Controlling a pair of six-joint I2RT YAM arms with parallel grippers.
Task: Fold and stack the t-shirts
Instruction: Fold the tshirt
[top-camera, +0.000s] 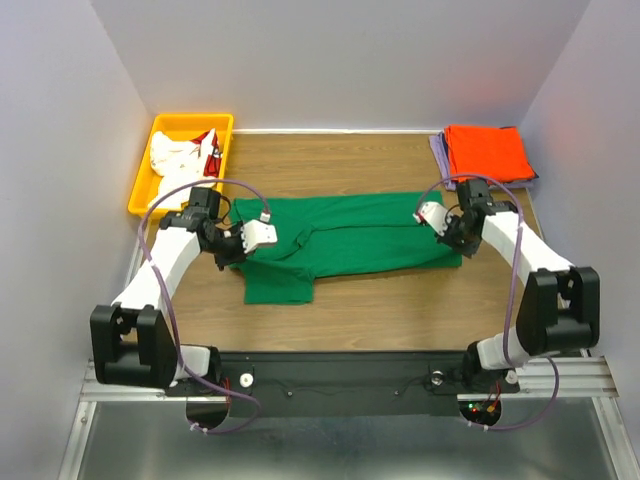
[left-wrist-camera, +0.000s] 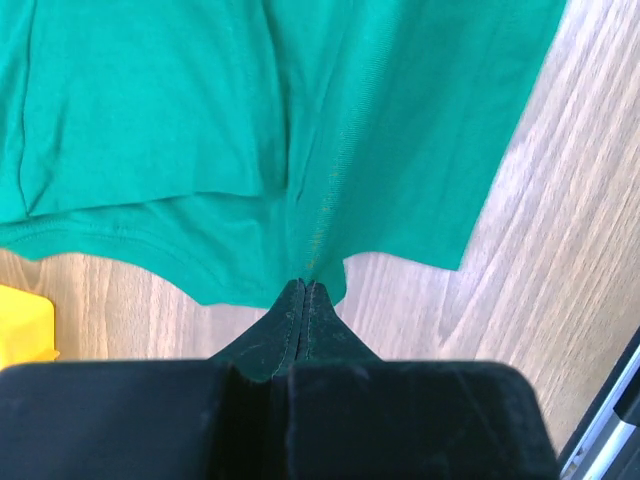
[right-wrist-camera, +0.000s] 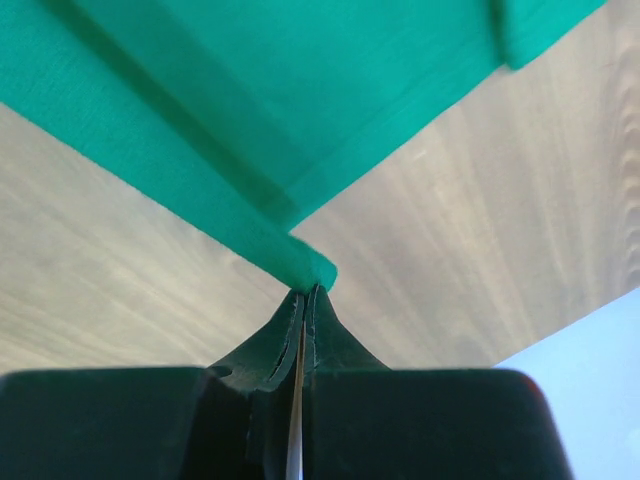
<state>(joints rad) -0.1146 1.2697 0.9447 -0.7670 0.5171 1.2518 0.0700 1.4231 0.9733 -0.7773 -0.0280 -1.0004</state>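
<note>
A bright green t-shirt (top-camera: 345, 238) lies stretched left to right across the middle of the wooden table, partly folded lengthwise. My left gripper (top-camera: 233, 250) is shut on its left edge; in the left wrist view the pinched cloth (left-wrist-camera: 310, 262) rises from the closed tips (left-wrist-camera: 304, 288). My right gripper (top-camera: 452, 240) is shut on the shirt's right corner (right-wrist-camera: 310, 265), held just above the wood. A folded orange t-shirt (top-camera: 487, 152) lies on a pale lavender one (top-camera: 436, 150) at the back right. White and red shirts (top-camera: 185, 157) are bunched in the yellow bin.
The yellow plastic bin (top-camera: 143, 181) stands at the back left corner; its edge shows in the left wrist view (left-wrist-camera: 22, 325). White walls close in the table on three sides. The black base rail (top-camera: 340, 375) runs along the near edge.
</note>
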